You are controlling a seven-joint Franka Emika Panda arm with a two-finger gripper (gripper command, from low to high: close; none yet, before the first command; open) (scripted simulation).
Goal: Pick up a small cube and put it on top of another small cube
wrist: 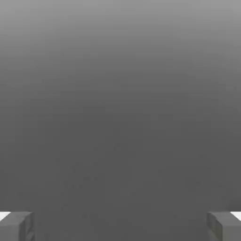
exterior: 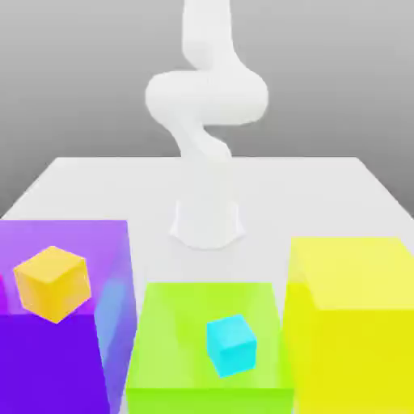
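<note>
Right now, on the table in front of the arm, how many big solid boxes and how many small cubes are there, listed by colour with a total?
Big solid boxes: 3 (purple box, green box, yellow box)
Small cubes: 2 (orange-yellow cube on the purple box, cyan cube on the green box)
Total: 5

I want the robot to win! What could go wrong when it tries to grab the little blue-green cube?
1. The small cube sits on top of the green box, turned at an angle, so the fingers may slip off it.
2. The purple box and yellow box stand close on either side, so the arm could bump them reaching down.
3. The hand view faces blank grey, so the open gripper is not yet aimed at any cube.
</note>
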